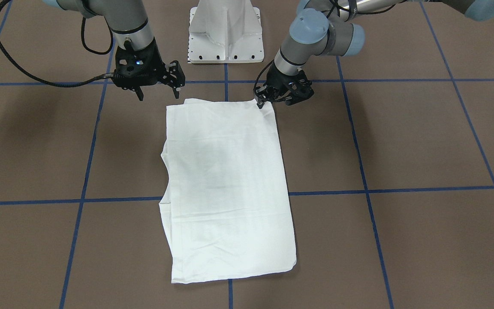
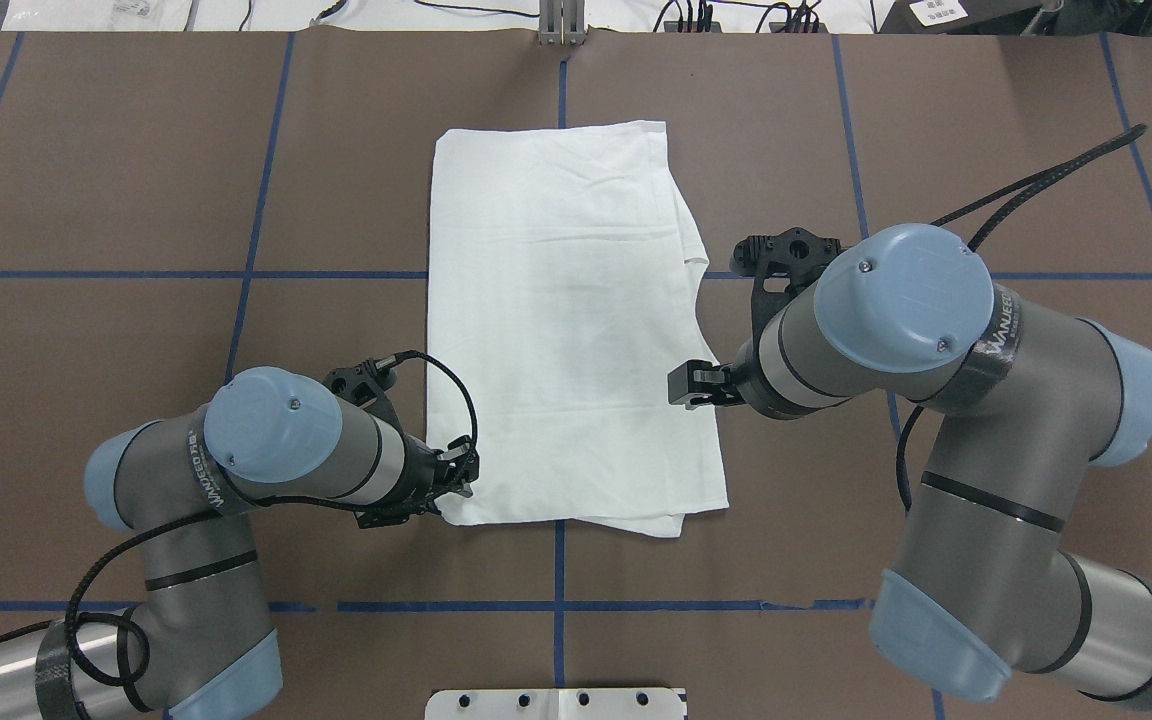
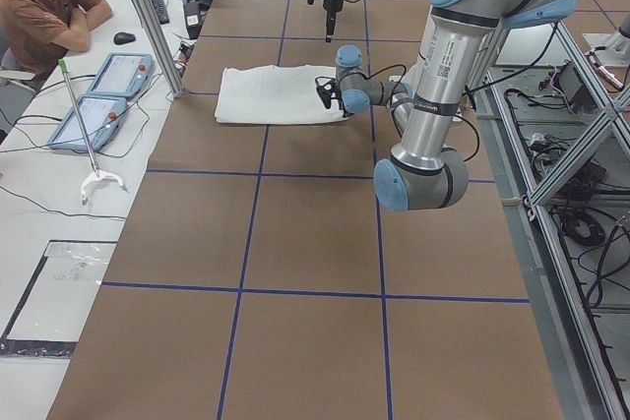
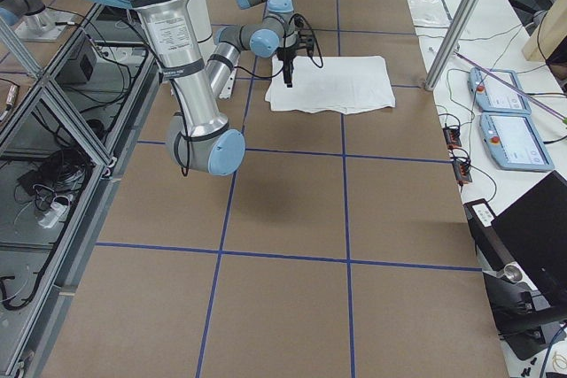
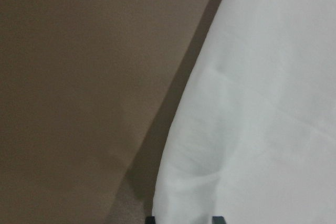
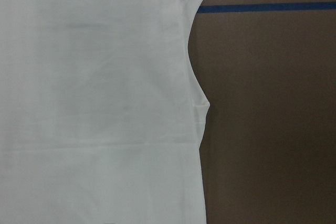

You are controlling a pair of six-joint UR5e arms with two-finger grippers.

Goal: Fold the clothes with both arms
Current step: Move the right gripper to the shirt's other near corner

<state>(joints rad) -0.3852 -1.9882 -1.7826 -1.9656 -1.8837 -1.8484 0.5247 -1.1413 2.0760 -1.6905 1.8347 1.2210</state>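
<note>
Find the shirt (image 1: 230, 184) folded into a long strip, flat on the desk (image 1: 423, 141), running straight out from the pedestal (image 1: 225, 38) with one short edge toward it. See the left gripper (image 1: 260, 102) down at the pedestal-side corner on the robot's left, fingertips drawn close with cloth between them; cannot tell whether actually clamped. See the right gripper (image 1: 160, 89) spread wide, grasping nothing, raised above the desk near the other pedestal-side corner.

Expect a skewed fold from lifting one corner ahead of the other, with only one side possibly secured. Expect the stack to peel open from pinching just the top layer at either corner. Watch the uneven edge on the robot's right, roughly halfway out from the pedestal: stepped layers there, probably easy to drag loose with a sideways pull. Beware of missing the corner altogether with the right gripper, or of bunching cloth by coming down too far out from the pedestal.
</note>
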